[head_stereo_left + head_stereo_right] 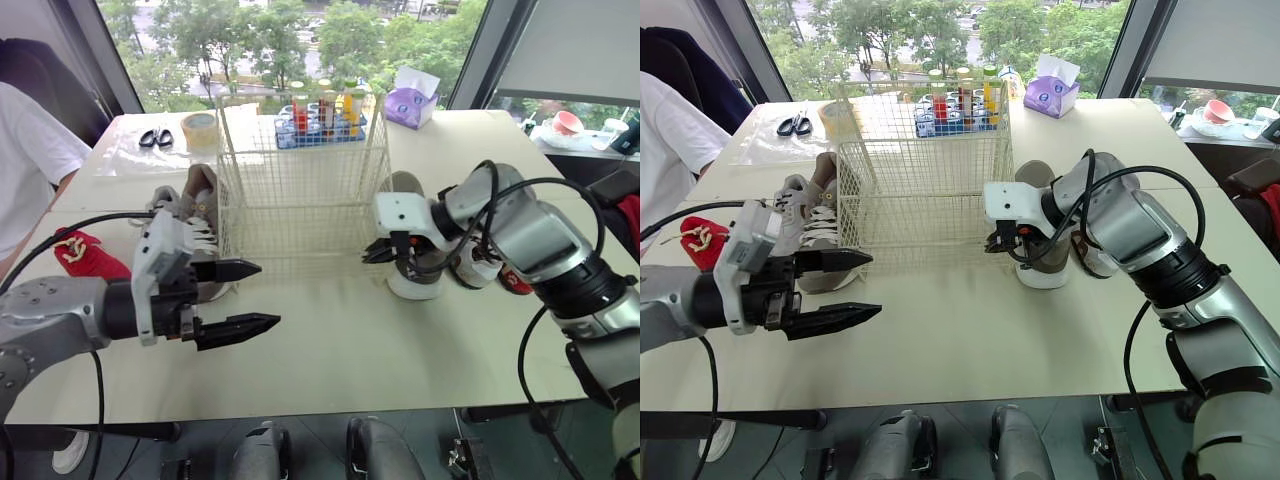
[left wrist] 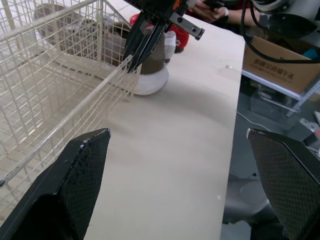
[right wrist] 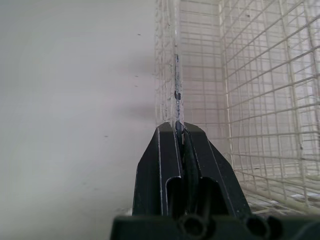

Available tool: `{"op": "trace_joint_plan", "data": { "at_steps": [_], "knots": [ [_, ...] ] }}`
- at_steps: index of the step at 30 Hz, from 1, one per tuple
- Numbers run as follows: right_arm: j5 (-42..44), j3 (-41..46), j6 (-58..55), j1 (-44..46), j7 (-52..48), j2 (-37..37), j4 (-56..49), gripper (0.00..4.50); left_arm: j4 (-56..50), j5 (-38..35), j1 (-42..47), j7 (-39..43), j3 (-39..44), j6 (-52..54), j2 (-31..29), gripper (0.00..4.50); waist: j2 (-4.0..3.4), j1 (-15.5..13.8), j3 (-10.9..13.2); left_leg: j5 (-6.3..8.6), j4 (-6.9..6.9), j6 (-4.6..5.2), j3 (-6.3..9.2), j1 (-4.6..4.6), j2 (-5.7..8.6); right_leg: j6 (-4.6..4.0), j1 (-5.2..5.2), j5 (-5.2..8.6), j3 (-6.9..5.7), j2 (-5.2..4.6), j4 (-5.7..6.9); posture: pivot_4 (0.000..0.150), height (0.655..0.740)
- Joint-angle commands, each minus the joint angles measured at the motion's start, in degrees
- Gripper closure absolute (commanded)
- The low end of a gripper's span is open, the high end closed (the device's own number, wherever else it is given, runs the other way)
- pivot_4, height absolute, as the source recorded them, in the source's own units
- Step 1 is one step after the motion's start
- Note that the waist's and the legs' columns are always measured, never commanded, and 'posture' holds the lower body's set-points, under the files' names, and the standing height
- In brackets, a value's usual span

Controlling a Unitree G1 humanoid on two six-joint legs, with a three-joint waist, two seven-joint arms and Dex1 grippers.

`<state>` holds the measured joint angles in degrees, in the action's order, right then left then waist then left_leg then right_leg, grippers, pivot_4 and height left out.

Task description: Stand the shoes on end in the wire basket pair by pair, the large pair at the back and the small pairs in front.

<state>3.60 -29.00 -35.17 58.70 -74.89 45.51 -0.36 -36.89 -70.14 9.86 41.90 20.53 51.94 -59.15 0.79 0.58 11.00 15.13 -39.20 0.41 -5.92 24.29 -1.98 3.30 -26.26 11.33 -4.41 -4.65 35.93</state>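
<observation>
tall windows and green treetops behind, a pale worktop [image 1: 330, 350] in front, and the wire basket [image 1: 300, 170] stands in the middle of it with nothing inside yet. the right pincer [image 3: 177, 129] is pressed together on the basket's top front rim near its right corner, so my read is that this is the set-up step, steadying or squaring the basket before any shoe goes in. the left pincer [image 1: 268, 294] hangs wide apart over the worktop, just off the basket's near left corner, holding nothing. the shoes are all outside: a grey and a brown laced shoe [image 1: 195, 200] just beside the left wall, a tan shoe with a white sole [image 1: 415, 282] just beside the right wall and partly behind the right arm, and a small red shoe [image 1: 88, 256] well off to the left. the grey and tan ones look soft and high-sided, likely to flop on end without a wall to lean on. next call, i'd say: let go of the wire, take the large pair first and prop it against the back wall, keeping the front free for the small pairs. which pair is the large one, i can't tell for sure.
</observation>
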Motion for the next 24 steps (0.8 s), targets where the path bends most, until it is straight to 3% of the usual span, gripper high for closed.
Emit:
{"op": "trace_joint_plan", "data": {
  "at_steps": [1,3,4,5,10,14,16,19,20,24],
  "knots": [
    [-0.12,2.74,-3.73,1.13,1.09,-0.76,0.00,4.48,-0.16,0.92,1.02,0.81,-0.94,-1.29,0.50,0.00,0.00,-0.06,0.00,0.00,0.00,0.00,0.00,-0.01,0.00,0.00,0.00,0.00,0.00,0.00,0.02,0.150,0.7400],
    [1.67,3.80,-5.91,0.26,0.21,-0.81,-2.75,4.48,-0.08,1.02,1.21,0.93,-1.14,-1.36,0.83,0.00,0.00,-0.15,0.00,-0.01,0.00,-0.01,0.02,0.00,0.00,0.00,0.00,0.00,0.00,-0.02,0.05,0.150,0.7400],
    [2.13,4.12,-6.81,-0.04,0.00,-0.73,-3.78,3.85,0.06,1.14,1.31,1.06,-1.20,-1.35,0.90,0.00,0.00,-0.15,0.00,-0.01,-0.01,-0.01,0.04,0.02,0.00,0.00,-0.01,0.00,0.00,-0.02,0.06,0.150,0.7400],
    [3.40,5.27,-8.78,-0.29,0.15,-0.84,-5.05,3.62,0.33,1.01,1.44,1.13,-1.27,-1.34,1.12,0.00,0.00,-0.14,0.00,-0.01,-0.01,-0.01,0.06,0.02,0.00,0.00,-0.02,0.00,-0.01,-0.03,0.06,0.150,0.7400],
    [11.58,14.38,-21.18,1.71,2.55,-2.07,-8.88,1.16,1.59,0.24,1.65,1.53,-1.34,-1.06,2.20,0.00,0.00,0.01,0.00,0.01,-0.01,0.02,0.06,0.03,0.00,0.01,-0.06,0.00,-0.01,-0.03,0.09,0.150,0.7400],
    [17.35,27.70,-33.39,4.18,9.48,-2.43,-11.07,1.16,2.90,-1.85,1.20,0.63,-0.61,-0.65,4.18,0.00,0.00,-0.10,0.00,0.10,0.00,0.17,0.08,0.04,-0.01,0.01,-0.06,0.00,-0.01,-0.03,0.10,0.150,0.7400],
    [17.97,42.25,-39.69,2.34,17.97,-5.99,-13.79,1.16,4.06,-3.08,2.12,-4.63,-1.50,-1.53,8.59,0.00,0.03,-0.35,-0.01,0.15,-0.01,0.26,0.09,0.04,-0.01,0.01,-0.05,0.00,-0.01,-0.05,0.09,0.150,0.7400],
    [15.75,59.14,-40.98,-5.71,30.42,-13.52,-22.91,0.30,3.38,-1.25,2.02,-11.96,-3.47,-4.00,16.22,0.00,0.37,-1.29,-0.22,0.17,-0.03,0.30,0.15,0.00,0.00,0.01,0.07,-0.01,-0.04,-0.07,0.10,0.150,0.7400],
    [15.60,61.83,-41.37,-9.05,32.90,-15.61,-27.00,0.11,2.69,-0.96,1.79,-13.94,-3.99,-4.55,18.30,0.00,0.56,-1.47,-0.38,0.18,0.00,0.30,0.16,-0.03,-0.01,0.01,0.15,-0.02,-0.09,-0.06,0.05,0.150,0.7400],
    [18.44,67.65,-42.21,-17.79,38.94,-23.39,-38.57,0.11,1.27,-1.47,1.46,-18.33,-5.76,-5.73,23.30,0.00,0.44,-1.26,-0.43,0.16,-0.05,0.32,0.13,0.00,0.04,0.01,0.09,-0.02,-0.02,-0.15,0.11,0.150,0.7400]
  ]
}}
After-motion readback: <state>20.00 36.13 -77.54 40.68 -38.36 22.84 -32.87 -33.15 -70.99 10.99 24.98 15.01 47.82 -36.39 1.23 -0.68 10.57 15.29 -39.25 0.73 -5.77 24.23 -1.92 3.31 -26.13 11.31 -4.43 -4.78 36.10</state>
